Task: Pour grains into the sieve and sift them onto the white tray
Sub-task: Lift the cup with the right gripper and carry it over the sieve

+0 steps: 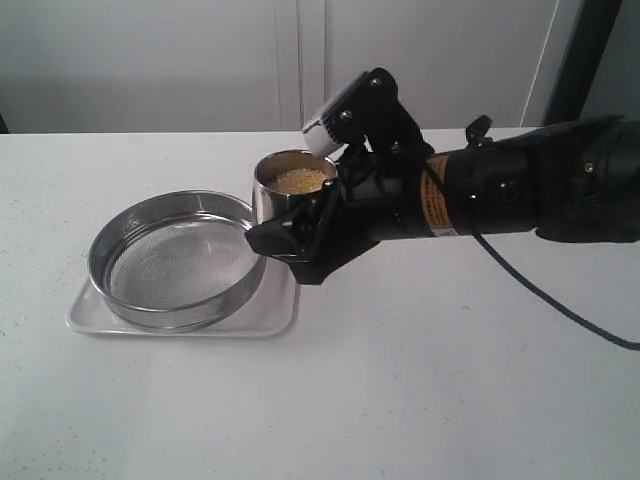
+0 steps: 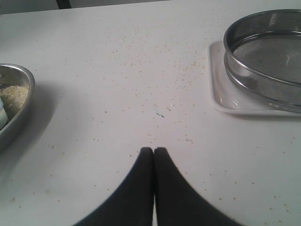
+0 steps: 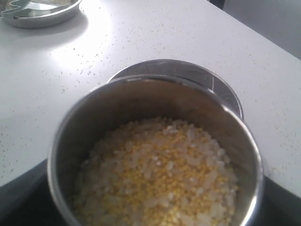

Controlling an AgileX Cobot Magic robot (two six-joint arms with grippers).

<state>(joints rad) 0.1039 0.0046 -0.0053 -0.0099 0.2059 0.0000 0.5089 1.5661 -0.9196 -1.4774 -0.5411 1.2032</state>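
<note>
Grains (image 3: pixel 157 174) sit unpoured in the steel cup (image 1: pixel 270 200) — right gripper (image 1: pixel 295 232) clasps it beside the bare sieve (image 1: pixel 175 302) on the white tray (image 1: pixel 85 320); left gripper (image 2: pixel 154 153) pinched together, empty.

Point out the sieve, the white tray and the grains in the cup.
sieve (image 1: pixel 175 265): exterior view, on its mesh bottom.
white tray (image 1: pixel 282 308): exterior view, on its bare right-hand corner.
grains (image 3: pixel 157 174): right wrist view, middle of the heap in the cup (image 3: pixel 141 100).

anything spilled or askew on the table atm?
Yes: stray grains are scattered across the bare table, thickest near the white tray. The sieve sits level on it, mesh empty.
</note>
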